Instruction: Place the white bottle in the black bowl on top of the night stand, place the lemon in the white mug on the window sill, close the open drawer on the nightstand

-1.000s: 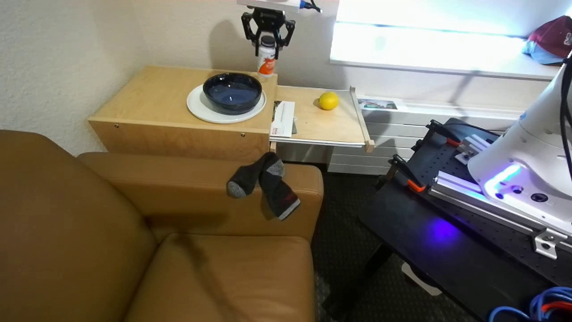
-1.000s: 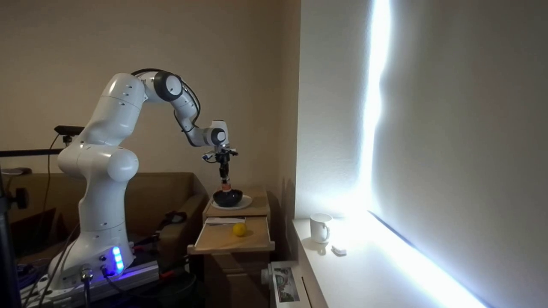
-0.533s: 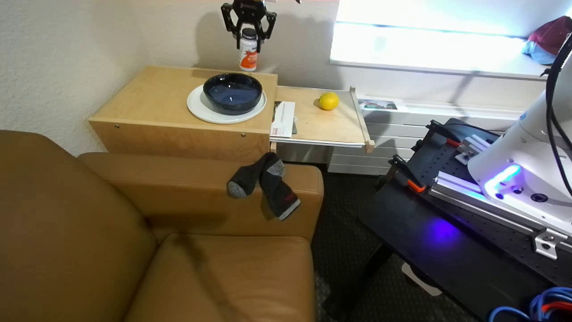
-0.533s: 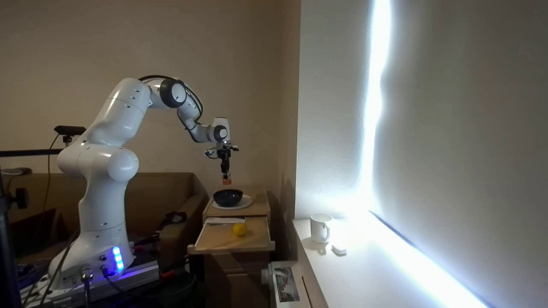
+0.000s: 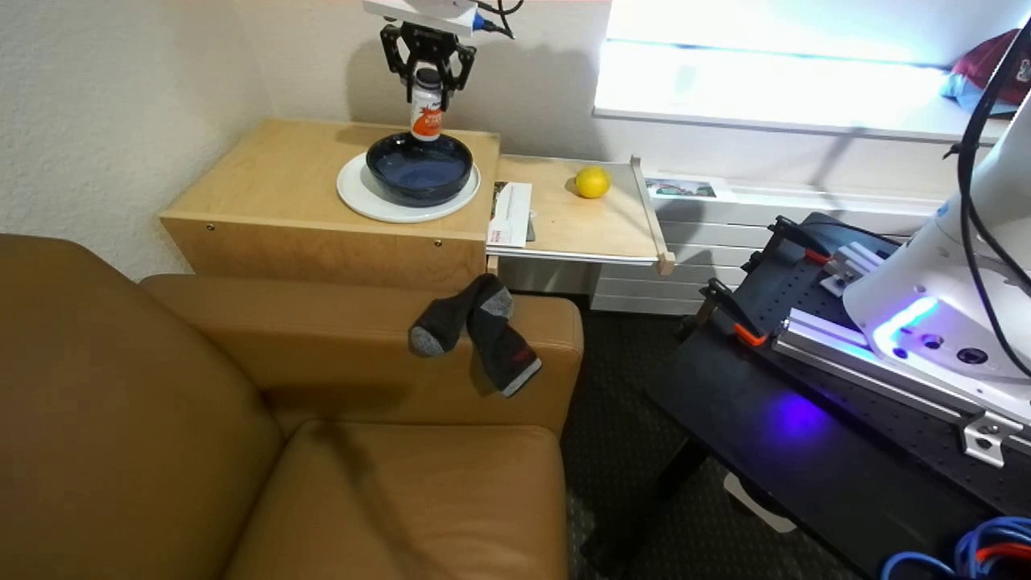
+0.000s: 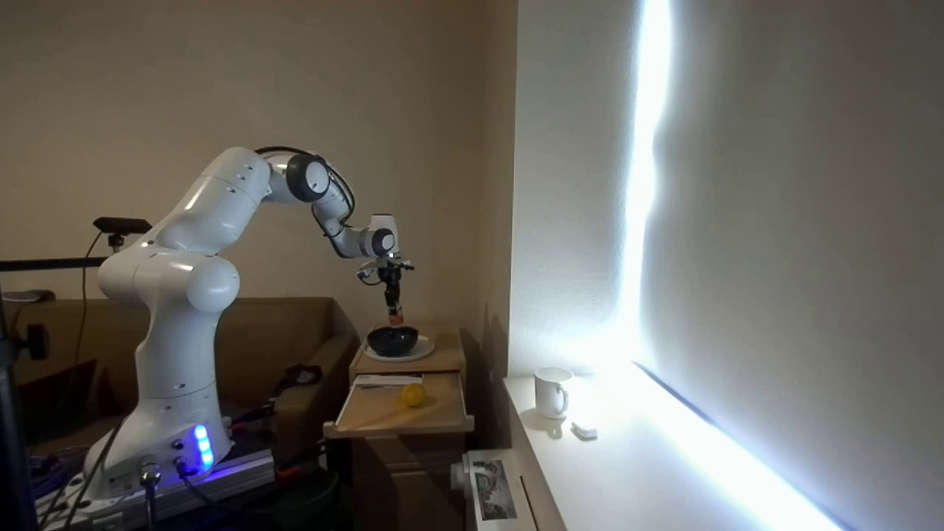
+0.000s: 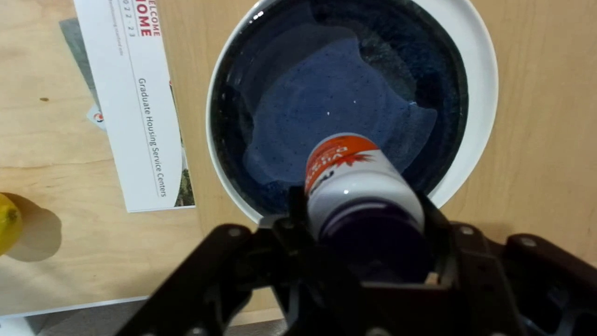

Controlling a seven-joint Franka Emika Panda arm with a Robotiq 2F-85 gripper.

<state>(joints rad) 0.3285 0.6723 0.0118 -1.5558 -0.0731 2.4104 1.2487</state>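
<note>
the first of three steps looked to be in hand: the gripper was drawn in snug around the white bottle, just under its cap, and held it over the bowl, toward the side nearest the wall. i couldn't tell whether its base touched the rim. to my mind the next move called for easing inward, lowering, then a gentle release, since the bottle could tip on the curved inside. it looked glossy white, with a dark cap and an orange label low down, and hung nearly upright. the lemon lay in the pulled-out drawer, so both later steps seemed undone.
</note>
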